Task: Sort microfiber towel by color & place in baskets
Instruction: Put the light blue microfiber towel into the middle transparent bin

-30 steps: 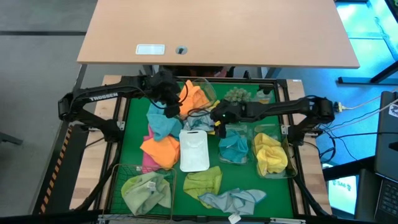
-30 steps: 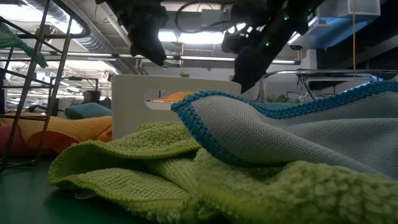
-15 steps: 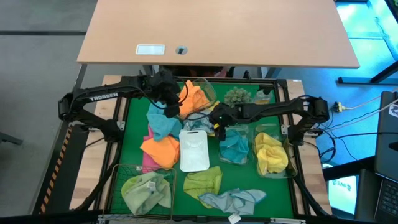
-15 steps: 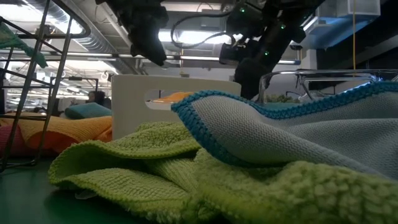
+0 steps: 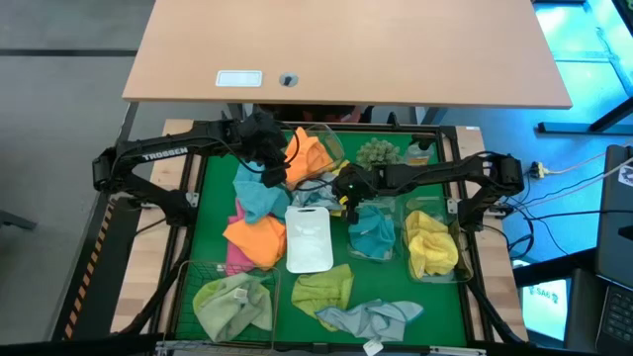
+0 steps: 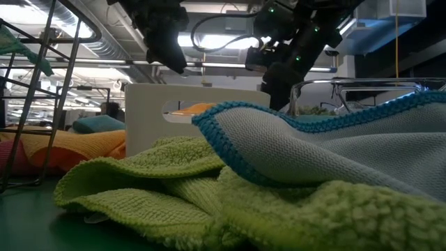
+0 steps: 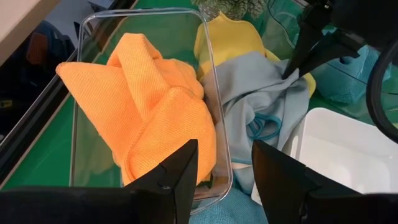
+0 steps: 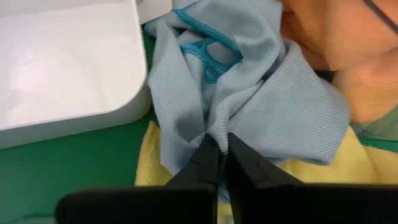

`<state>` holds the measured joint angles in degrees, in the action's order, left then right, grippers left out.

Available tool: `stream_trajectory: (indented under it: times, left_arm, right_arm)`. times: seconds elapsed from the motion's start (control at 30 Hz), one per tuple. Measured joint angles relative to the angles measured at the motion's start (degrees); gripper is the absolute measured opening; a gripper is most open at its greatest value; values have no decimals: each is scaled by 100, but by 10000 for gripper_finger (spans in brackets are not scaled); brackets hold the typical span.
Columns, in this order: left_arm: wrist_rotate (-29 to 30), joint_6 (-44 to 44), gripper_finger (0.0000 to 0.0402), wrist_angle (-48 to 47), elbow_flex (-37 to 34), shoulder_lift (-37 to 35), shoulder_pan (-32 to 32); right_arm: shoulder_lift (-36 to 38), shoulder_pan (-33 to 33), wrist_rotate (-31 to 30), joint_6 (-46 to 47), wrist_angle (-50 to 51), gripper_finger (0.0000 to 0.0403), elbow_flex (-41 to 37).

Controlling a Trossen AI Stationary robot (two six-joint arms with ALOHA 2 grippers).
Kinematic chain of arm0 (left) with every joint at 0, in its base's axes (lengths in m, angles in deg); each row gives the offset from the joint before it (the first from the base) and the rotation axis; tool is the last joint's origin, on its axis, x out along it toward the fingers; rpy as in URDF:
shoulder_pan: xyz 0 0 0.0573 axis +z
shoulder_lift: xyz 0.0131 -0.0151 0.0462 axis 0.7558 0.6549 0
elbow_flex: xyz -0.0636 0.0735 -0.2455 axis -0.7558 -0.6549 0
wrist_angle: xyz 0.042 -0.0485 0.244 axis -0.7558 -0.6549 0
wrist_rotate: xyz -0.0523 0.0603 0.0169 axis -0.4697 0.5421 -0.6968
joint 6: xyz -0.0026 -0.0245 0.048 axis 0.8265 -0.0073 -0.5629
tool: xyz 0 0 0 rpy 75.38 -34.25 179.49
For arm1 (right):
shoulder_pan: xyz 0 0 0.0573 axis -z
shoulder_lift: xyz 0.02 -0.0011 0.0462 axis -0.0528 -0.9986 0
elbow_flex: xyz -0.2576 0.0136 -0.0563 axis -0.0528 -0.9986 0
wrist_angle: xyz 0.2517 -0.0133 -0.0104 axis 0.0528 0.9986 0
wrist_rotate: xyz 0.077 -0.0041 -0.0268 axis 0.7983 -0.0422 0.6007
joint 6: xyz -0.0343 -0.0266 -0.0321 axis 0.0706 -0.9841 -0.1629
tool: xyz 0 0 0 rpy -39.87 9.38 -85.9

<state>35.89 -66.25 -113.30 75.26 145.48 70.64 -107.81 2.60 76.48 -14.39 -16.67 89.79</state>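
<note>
- Pale blue-grey towel (image 8: 249,93) with teal edging lies bunched between the white tray (image 8: 62,68) and the clear tub (image 7: 87,74) of orange towels (image 7: 155,118), partly over a yellow towel (image 8: 149,162).
- Right gripper (image 8: 217,163) is down at this pale towel; its two fingers are pressed together with a fold of the cloth pinched between the tips. In the high view the right gripper (image 5: 346,193) sits just beyond the far end of the white tray (image 5: 309,242).
- Left gripper (image 7: 224,168) hangs above the near end of the orange-towel tub, fingers apart at a moderate width, nothing between them. In the high view it is at the far left of the green mat (image 5: 213,188).
- Remaining towels, high view: teal towel (image 5: 259,198) and orange towel (image 5: 255,237) loose on the mat left of the tray, with a pink towel (image 5: 235,259) partly under the orange one.
- Teal towel in tub (image 5: 374,235) and yellow towel in tub (image 5: 430,245) stand right of the tray.
- Wire-mesh basket (image 5: 198,272) at the near left holds a lime towel (image 5: 235,302).
- Lime green towel (image 5: 324,289) and light blue towel (image 5: 371,318) lie loose at the near edge.
</note>
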Motion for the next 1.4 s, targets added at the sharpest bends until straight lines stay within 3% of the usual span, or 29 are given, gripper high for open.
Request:
stream_trajectory:
  times: [0.13,0.33,0.5,1.1,1.27,1.4]
  left_arm:
    - [0,0,144,0,0,0,1]
    - [0,-8,144,-20,0,1,1]
    - [-8,-246,144,-144,0,-26,3]
    - [194,-461,144,-522,-18,-1220,-53]
    - [190,-380,144,-444,-414,-1419,-144]
    - [197,-122,144,-52,-969,-1642,-242]
  right_arm:
    - [9,-2,189,1,352,28,383]
    - [11,0,286,-146,1200,8,1300]
    - [13,0,284,-177,1995,17,2157]
    - [20,0,251,-626,4857,8,5064]
    - [44,0,241,-671,5747,8,5777]
    - [321,-1,192,-731,6088,13,5904]
